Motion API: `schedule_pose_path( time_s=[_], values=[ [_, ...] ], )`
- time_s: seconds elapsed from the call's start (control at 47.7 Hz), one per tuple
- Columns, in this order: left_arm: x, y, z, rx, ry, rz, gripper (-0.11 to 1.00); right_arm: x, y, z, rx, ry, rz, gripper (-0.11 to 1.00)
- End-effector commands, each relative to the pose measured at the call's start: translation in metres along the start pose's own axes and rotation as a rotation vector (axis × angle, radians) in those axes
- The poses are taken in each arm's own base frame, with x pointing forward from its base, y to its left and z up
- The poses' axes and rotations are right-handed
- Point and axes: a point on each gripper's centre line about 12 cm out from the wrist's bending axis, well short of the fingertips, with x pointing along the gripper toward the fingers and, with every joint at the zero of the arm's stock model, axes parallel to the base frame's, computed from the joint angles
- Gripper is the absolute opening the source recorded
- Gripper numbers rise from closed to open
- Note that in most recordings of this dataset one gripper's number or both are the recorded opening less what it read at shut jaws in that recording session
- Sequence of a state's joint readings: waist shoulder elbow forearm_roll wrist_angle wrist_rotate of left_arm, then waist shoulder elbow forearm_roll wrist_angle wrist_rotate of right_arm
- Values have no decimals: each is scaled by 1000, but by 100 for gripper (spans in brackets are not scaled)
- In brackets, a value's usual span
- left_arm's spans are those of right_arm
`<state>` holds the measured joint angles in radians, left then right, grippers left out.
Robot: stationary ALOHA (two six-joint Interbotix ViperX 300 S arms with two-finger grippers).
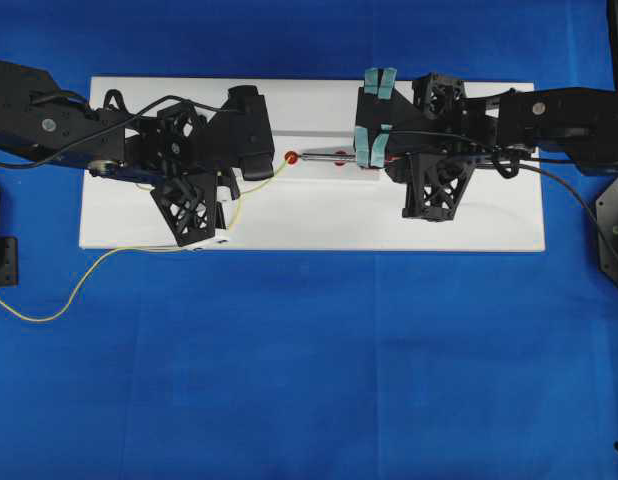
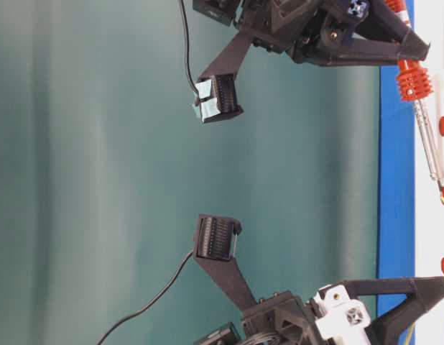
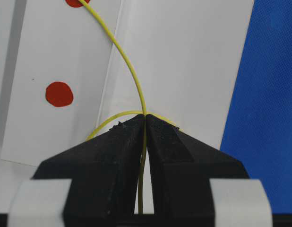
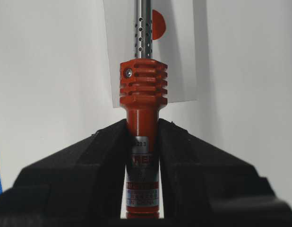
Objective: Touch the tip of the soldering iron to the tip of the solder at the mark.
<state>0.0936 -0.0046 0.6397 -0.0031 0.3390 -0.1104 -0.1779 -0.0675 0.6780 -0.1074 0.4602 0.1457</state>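
From overhead, the solder point(image 1: 257, 190) is curving off the left gripper point(image 1: 251, 150) toward the red mark point(image 1: 292, 158), and the soldering iron point(image 1: 329, 155) is pointing in from the right gripper point(image 1: 374, 145), tips looking to be meeting at the mark on the white board point(image 1: 309, 225); the risk, as I judge it, is the springy wire flexing off the dot under any push from the iron; at table level, the iron's rod point(image 2: 429, 147) is ending at a red dot, contact too small to confirm; in the left wrist view, the jaws are pinching tight on the yellow wire point(image 3: 132, 71), which could slip; in the right wrist view, the jaws are clamping the orange handle point(image 4: 142, 123), which could twist if pressed
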Motion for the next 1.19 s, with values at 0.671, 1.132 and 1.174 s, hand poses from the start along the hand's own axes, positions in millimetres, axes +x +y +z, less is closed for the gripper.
schedule_pose_path(
  time_s=[0.671,1.132,1.174],
  values=[
    [-60,-1,6,3,-146,-15,2,-7,1,11,2,-40,3,6],
    [-61,0,5,3,-146,-15,2,-50,-4,-4,0,-105,-4,6],
    [-61,-1,5,3,-146,-17,2,-55,-4,-8,-1,-114,-3,6]
  ],
)
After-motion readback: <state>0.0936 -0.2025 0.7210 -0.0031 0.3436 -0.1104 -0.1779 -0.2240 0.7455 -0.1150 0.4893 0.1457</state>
